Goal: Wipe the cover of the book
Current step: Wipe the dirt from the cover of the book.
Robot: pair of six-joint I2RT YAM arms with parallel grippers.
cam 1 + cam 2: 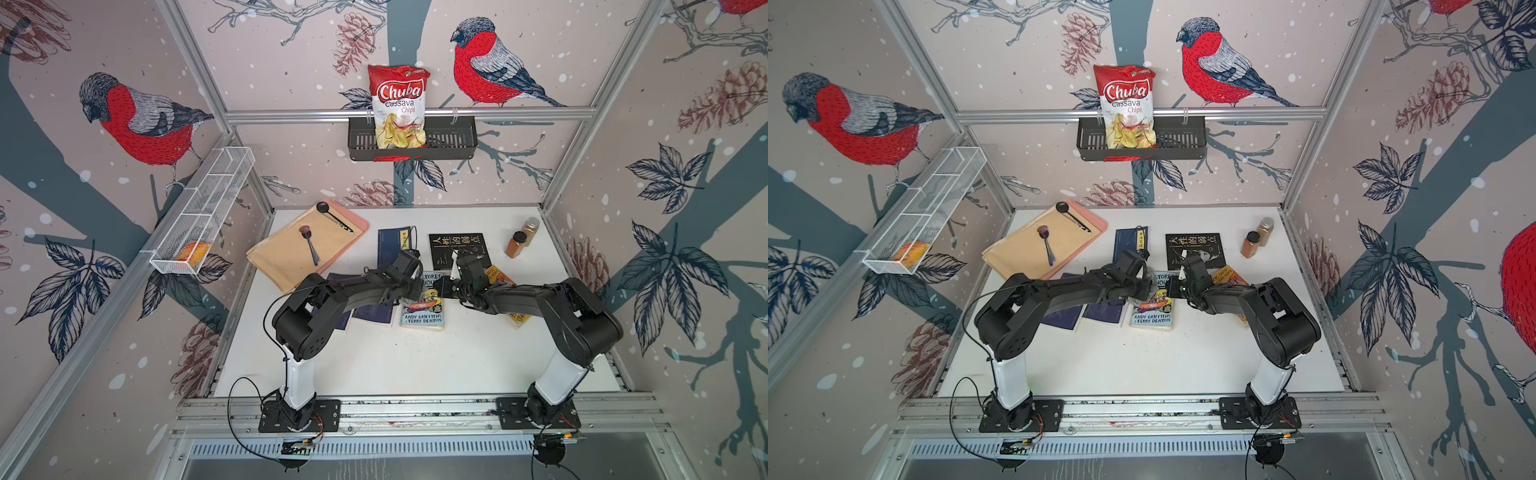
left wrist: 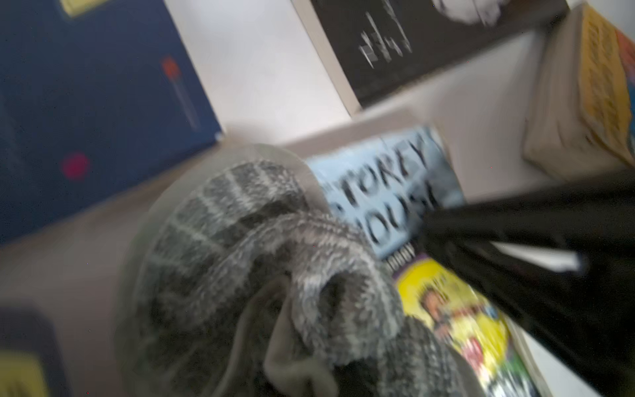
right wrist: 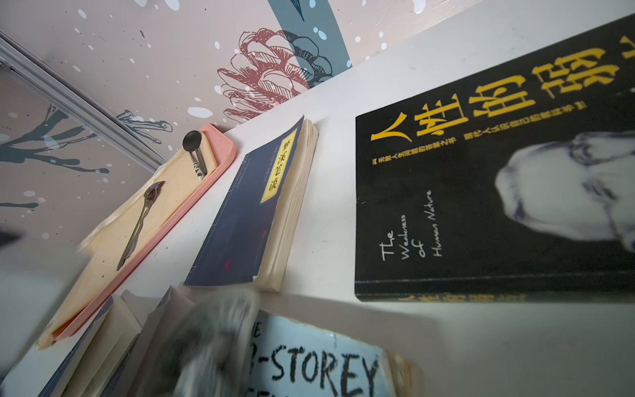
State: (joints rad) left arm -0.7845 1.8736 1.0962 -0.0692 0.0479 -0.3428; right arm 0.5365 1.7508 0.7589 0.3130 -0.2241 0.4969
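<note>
At the centre of the table (image 1: 415, 365), the left gripper (image 1: 1140, 289) is clamped on a bunched grey striped cloth (image 2: 261, 275), whose folds gather into its jaws in the left wrist view. The cloth rests on the side of the book (image 1: 424, 309) toward the left arm, partly covering the title. Opposite it, the right gripper (image 1: 446, 286) has its jaws drawn together with nothing visibly between them. Its tip lies over the book's other long edge, and whether it presses the book down cannot be told.

The wipe looks under way rather than finished. The cloth is on the cover, but only on the left side, from the title to part of the illustrated middle. The near strip with the authors' names lies bare of it, so a sweep toward the near edge is probably left. No dust or stain shows, so how much is already clean cannot be judged.

The book is a thick paperback lying flat, face up, with cream page edges. It has a pale blue band lettered "STOREY" in black, a yellow cartoon panel, and "ANDY GRIFFITHS & TERRY DENTON" at the near end. Dark blue books (image 1: 374, 311) lie beside it on the left arm's side, a yellow book (image 1: 496, 275) on the right arm's side, and a black book (image 1: 457, 249) beyond.
</note>
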